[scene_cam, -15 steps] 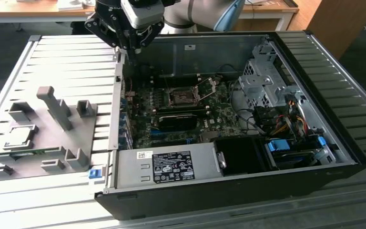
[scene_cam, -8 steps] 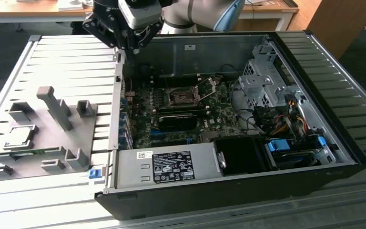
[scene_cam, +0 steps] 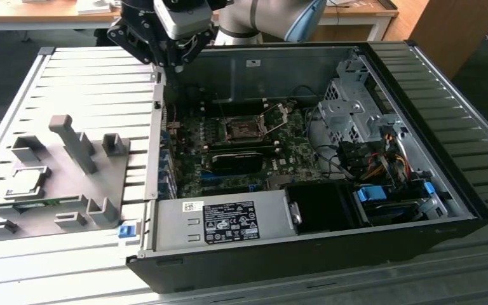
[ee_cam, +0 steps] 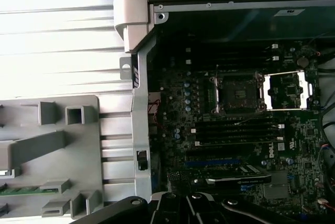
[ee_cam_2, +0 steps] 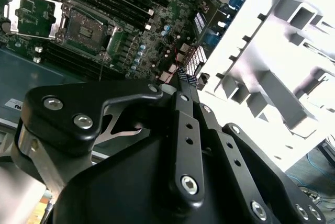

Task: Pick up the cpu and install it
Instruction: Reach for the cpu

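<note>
Slatted metal bench (scene_cam: 74, 82) carries everything. An open computer case (scene_cam: 312, 260) lies on its side at the exterior view's right. A grey tray (scene_cam: 74, 184) of upright fixtures sits just beside it at the exterior view's left.

Motherboard (scene_cam: 227, 165) is exposed on the case floor, with the power supply (scene_cam: 218, 222) at its near edge.

End effector (scene_cam: 173, 62) hangs high over the case's wall on the tray side, nearer the back of the bench. It is well apart from both tray and board. In the second wrist view the fingertips (ee_cam_2: 183, 77) are drawn narrow, nearly together, with nothing between them.

CPU socket (ee_cam: 238, 93) is dark and empty, and its metal load frame (ee_cam: 285, 90) is swung open beside it.

The cpu (scene_cam: 25, 180) lies flat in a pocket on the tray's far-left side, untouched. The green memory stick (scene_cam: 32, 204) lies just beside it, toward the front.

Risks, as judged:
- Narrow fingers cannot straddle the chip. Coming down like that would press on its lid or skate it out of the pocket.
- The tray's tall posts stand near the chip, so a slanted approach could clip them.
- The memory stick is close enough to be grabbed by mistake.
- The case wall stands between tray and socket, so a low carry would strike it.
- The socket contacts are bare. A tilted or rotated chip set down there could bend them.
</note>
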`<state>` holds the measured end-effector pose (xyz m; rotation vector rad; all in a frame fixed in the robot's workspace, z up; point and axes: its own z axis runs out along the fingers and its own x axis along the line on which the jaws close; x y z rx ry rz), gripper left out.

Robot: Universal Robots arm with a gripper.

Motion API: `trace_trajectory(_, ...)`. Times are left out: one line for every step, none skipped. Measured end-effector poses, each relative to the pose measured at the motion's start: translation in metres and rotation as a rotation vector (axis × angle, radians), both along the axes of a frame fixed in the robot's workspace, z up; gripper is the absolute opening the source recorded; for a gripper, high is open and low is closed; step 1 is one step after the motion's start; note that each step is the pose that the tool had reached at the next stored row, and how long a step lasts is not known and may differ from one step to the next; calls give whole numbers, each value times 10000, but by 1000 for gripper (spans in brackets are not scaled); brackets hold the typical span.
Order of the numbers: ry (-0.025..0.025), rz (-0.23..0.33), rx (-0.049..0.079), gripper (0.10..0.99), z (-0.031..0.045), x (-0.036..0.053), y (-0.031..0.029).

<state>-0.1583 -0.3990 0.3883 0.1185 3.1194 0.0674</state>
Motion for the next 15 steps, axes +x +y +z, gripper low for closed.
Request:
trace_trajectory(1,0,0,106,-1,-6,0)
trace_trajectory(2,1,0,106,-2,-12,0)
trace_trajectory(2,1,0,106,-3,-18,0)
trace_trajectory(3,0,0,106,-3,-24,0)
trace_trajectory(4,0,0,106,-4,-30,0)
trace_trajectory(4,0,0,106,-5,-36,0)
trace_trajectory(5,0,1,106,-6,-41,0)
trace_trajectory(6,0,0,106,-7,-47,0)
trace_trajectory(8,1,0,106,-7,-55,0)
trace_trajectory(8,1,0,106,-8,-61,0)
trace_trajectory(9,0,0,106,-10,-68,0)
trace_trajectory(10,1,0,106,-10,-75,0)
trace_trajectory(11,0,0,106,-11,-82,0)
trace_trajectory(11,0,0,106,-12,-89,0)
trace_trajectory(13,0,0,106,-13,-95,0)
